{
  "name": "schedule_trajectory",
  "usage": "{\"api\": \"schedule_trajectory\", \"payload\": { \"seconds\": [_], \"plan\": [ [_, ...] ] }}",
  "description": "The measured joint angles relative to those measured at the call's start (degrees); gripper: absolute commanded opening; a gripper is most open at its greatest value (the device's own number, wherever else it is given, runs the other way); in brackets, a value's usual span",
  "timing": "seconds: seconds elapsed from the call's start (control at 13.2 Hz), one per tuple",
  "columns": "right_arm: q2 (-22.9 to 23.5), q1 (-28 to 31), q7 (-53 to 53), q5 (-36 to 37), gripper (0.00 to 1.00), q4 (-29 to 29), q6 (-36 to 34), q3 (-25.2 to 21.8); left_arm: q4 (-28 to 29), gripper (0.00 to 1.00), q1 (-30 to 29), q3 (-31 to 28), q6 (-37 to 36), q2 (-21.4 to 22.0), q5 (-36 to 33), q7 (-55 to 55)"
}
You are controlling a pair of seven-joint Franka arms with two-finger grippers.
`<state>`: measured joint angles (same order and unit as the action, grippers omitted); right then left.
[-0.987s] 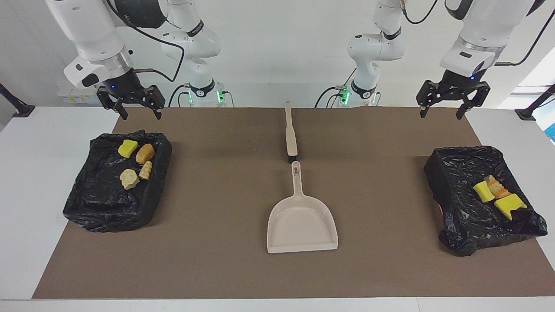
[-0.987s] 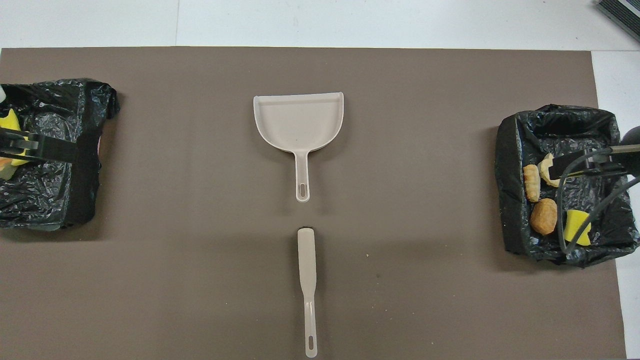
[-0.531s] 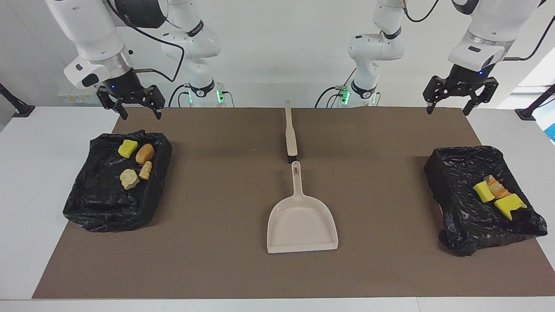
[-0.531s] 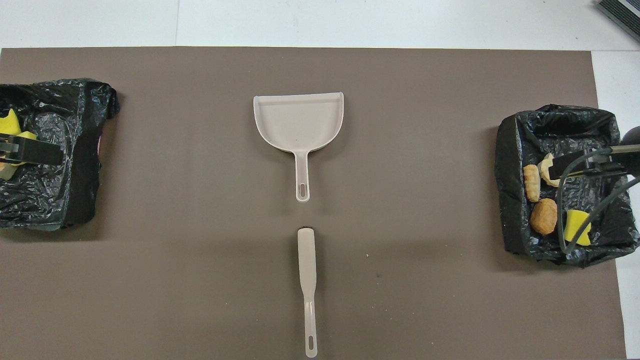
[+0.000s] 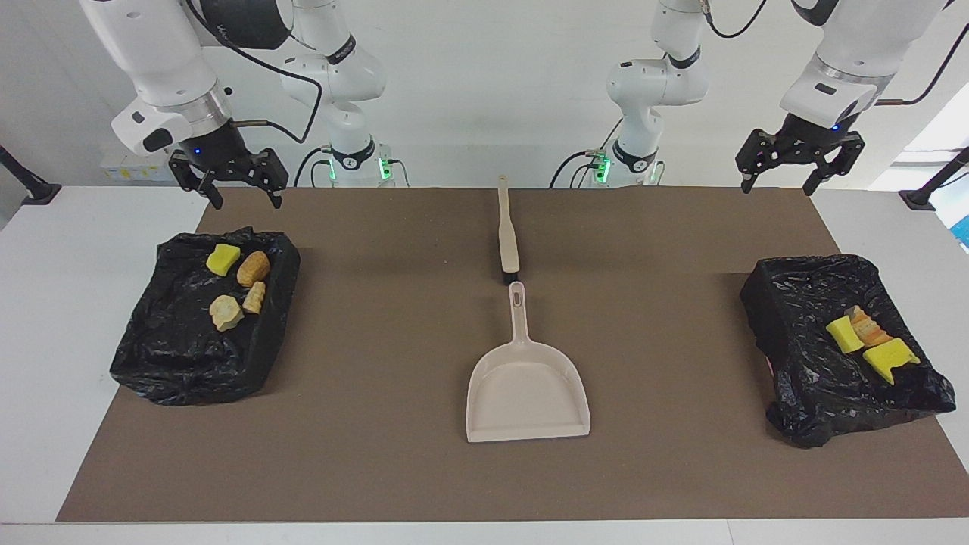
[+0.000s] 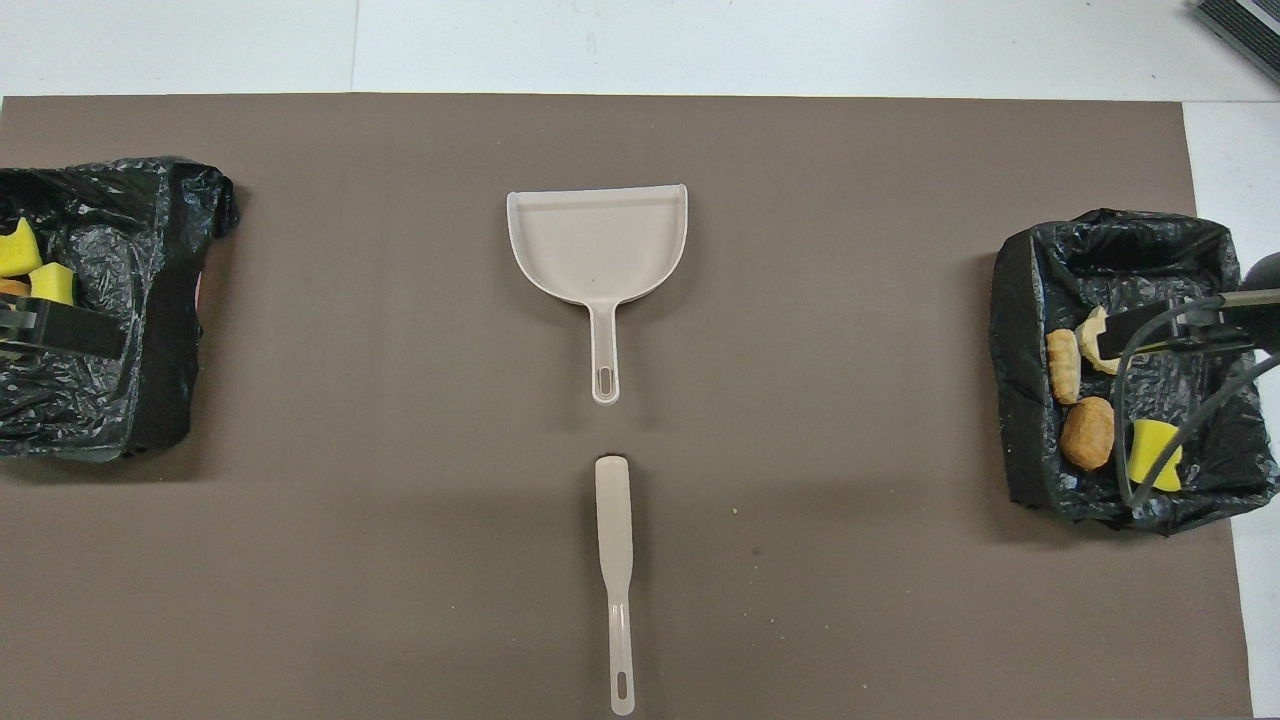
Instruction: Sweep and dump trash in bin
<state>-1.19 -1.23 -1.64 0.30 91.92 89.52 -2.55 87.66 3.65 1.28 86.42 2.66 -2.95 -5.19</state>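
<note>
At nine o'clock, the black-lined bin (image 5: 204,318) is holding four trash scraps (image 5: 236,284) — right gripper (image 5: 238,195) hovering above, fingers spread, empty. At three o'clock, another lined bin (image 5: 802,318) is holding three scraps (image 5: 870,341) — left gripper (image 5: 780,182) hanging open, empty.

Both arms (image 5: 159,60) are glossy white, built of rounded, tube-like segments with black rings at the joints. A silver metal band sits at each wrist, above a black hand unit with a small blue light. A white boxy block with a dark oval window projects from each wrist at about 8 o'clock. The right gripper (image 5: 229,198) and left gripper (image 5: 799,180) are black, with angular linkage fingers. Black cables loop along the upper segments and trail off each wrist at 3 o'clock. Green lights glow at both white bases (image 5: 356,163).
</note>
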Motion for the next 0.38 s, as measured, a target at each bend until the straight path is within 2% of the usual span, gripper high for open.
{"api": "schedule_trajectory", "payload": {
  "seconds": [0.38],
  "plan": [
    [0.0,0.0,0.0,0.0,1.00,0.0,0.0,0.0,0.0,1.00,-0.1,0.0,-1.7,0.3,0.0,0.0]
  ]
}}
